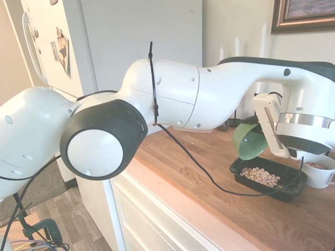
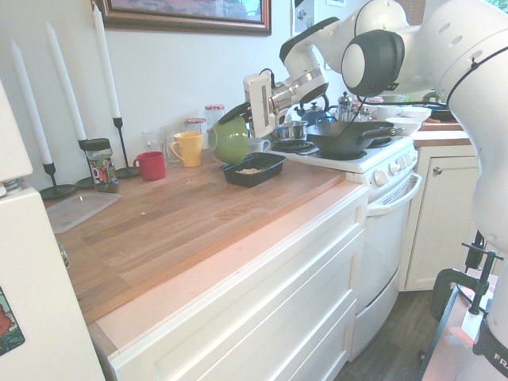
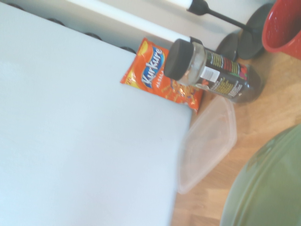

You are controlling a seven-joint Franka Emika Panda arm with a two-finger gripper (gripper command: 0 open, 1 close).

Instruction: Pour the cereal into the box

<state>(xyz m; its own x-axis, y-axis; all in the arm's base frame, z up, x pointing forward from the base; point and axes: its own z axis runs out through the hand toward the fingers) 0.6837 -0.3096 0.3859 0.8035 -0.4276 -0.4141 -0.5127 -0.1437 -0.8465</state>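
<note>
The box (image 1: 238, 174) is a shallow black tray on the wooden counter, and the cereal (image 1: 260, 176) lies in it as a layer of small tan rings. Just above its far end hangs a green bowl (image 1: 250, 140), tipped on its side with the mouth facing down toward the tray. No cereal shows in the part of its inside that I see. My gripper (image 2: 239, 116) is shut on the bowl's upper rim. From the other side, the bowl (image 2: 231, 141) hangs over the box (image 2: 272, 161) and the cereal (image 2: 249, 170). The bowl's edge (image 3: 268, 188) fills a corner of the wrist view.
A white mug (image 1: 319, 170) stands right behind the tray. A yellow mug (image 2: 188, 148), a red mug (image 2: 150, 165), a dark-lidded jar (image 2: 100, 165), candles and a clear lidded container (image 2: 79, 208) stand along the wall. The stove (image 2: 349, 143) with pans is beside the tray. An orange snack bag (image 3: 162, 77) leans by the fridge.
</note>
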